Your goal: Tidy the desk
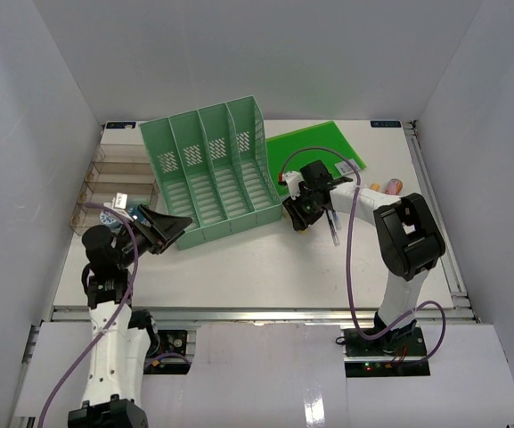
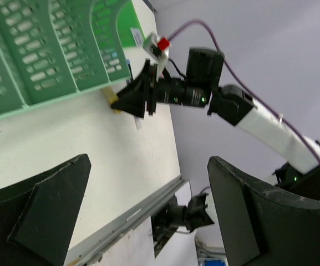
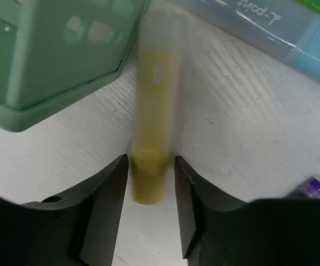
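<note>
Top view: the white table (image 1: 257,267) spans the floor between the walls. A green rack (image 1: 212,169) stands at far centre, with a clear tray (image 1: 114,192) at far left.

Left wrist view: the left jaws stand wide apart above the table, with nothing between them.

Right wrist view: the right jaws, slightly parted, straddle the end of a blurred yellow marker (image 3: 151,166). It lies on the table beside the rack's corner, and a narrow gap shows on each side.

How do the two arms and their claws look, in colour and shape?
The left arm and right arm have white links and bulky black joints. A purple cable loops along each. The left claw and right claw are matte black, with two broad wedge-shaped fingers.
</note>
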Tool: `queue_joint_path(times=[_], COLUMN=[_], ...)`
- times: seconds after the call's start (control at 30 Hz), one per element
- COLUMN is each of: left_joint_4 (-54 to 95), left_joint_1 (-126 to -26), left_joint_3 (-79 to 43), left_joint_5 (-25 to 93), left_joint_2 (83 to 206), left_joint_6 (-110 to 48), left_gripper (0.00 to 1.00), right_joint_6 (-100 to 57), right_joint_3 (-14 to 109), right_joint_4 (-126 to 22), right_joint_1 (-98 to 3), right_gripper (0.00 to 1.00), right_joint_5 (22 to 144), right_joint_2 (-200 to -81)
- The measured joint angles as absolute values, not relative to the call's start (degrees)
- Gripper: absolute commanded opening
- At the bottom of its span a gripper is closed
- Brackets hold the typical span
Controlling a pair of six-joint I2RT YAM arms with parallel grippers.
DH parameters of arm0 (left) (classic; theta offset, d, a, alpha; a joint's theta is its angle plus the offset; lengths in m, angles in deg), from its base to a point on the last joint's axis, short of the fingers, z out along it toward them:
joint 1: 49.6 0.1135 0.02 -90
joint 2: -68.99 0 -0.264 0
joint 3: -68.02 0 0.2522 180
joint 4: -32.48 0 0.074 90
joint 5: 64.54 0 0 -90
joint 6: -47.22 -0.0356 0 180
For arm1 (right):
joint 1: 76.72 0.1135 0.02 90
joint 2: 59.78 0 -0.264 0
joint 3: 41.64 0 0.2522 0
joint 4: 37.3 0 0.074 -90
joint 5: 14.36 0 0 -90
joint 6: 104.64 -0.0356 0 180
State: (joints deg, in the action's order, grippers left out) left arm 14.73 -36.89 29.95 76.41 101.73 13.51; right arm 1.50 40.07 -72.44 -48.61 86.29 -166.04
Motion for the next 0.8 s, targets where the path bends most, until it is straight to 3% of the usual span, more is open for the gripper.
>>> queue_joint_path(times=[0.23,0.57,0.8], left_joint_4=[18.79,30.26,39.25], left_joint_1=[-51.99,-81.85,-91.75], left_joint_3=[33.12,31.14,19.95], left_joint_5=[68.91,50.54,41.64], left_joint_2=[100.75,120.94,144.16], left_joint_6=[17.26,20.29,21.15], left_gripper=[0.98,0.97,0.9], right_joint_6=[0.58,0.56,1.08], right_joint_3=[39.88,33.54,30.11], right_joint_4=[-71.38,-71.94,-74.95], right_joint_1=[-48.85,-52.42,-59.81], right_gripper=[0.08,0.08,0.08], right_joint_5=[84.86,85.65,91.71], right_joint_2=[-166.2,-159.04,-142.63])
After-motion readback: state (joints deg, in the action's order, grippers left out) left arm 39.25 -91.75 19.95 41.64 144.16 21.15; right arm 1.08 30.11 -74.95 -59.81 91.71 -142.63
